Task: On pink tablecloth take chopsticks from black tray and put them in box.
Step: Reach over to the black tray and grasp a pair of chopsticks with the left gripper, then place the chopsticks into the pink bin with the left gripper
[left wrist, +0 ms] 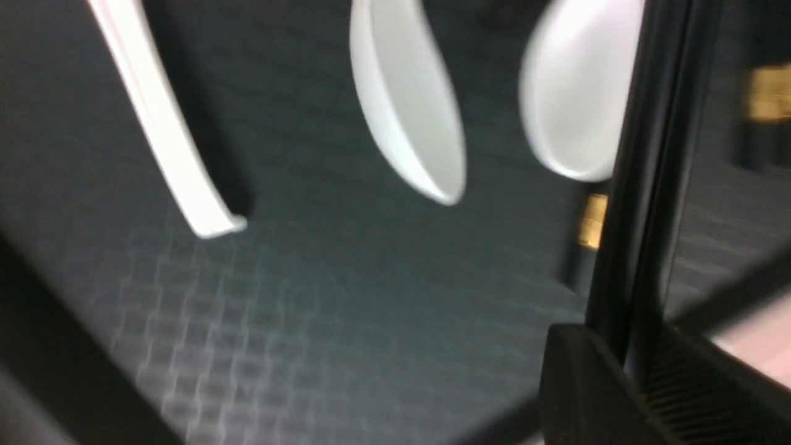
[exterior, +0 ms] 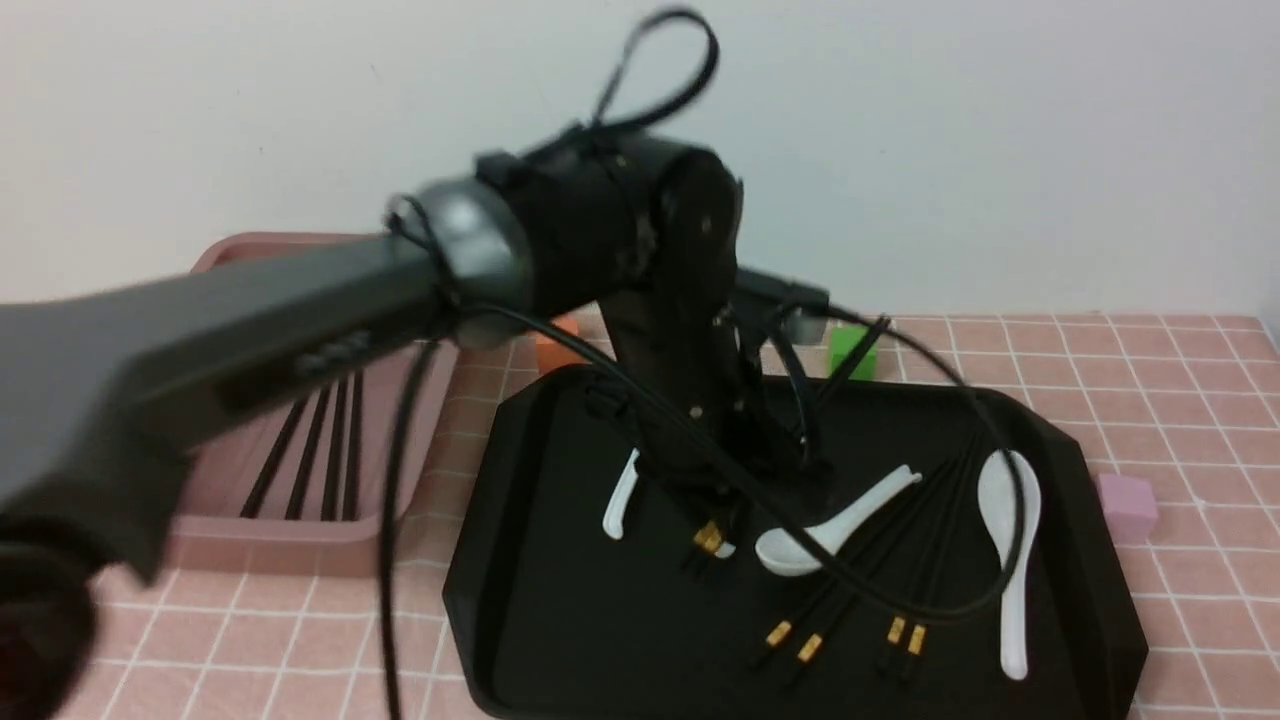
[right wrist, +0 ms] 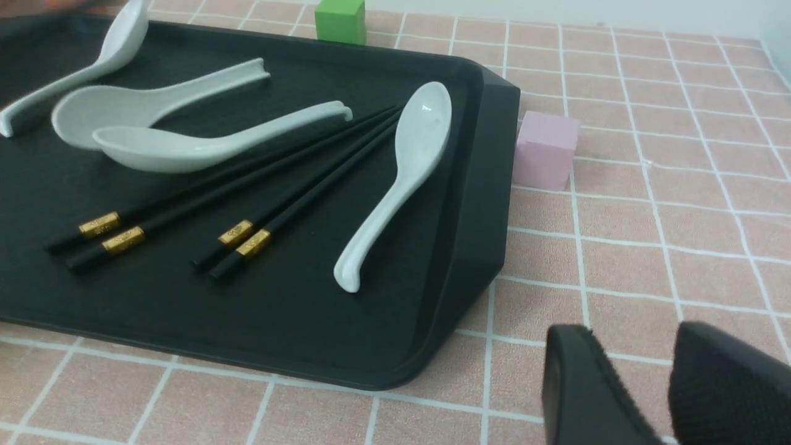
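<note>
The black tray lies on the pink tablecloth. My left gripper is low over the tray's middle, shut on two chopsticks; their gold bands show just below it. In the left wrist view the sticks run out from between its closed fingertips. Several more chopsticks lie fanned in the tray's right half, also in the right wrist view. The box stands left of the tray with several chopsticks in it. My right gripper is open and empty over the cloth beside the tray.
Several white spoons lie in the tray, one at the left, one in the middle, one at the right. A green block and an orange block sit behind the tray, a pink block to its right.
</note>
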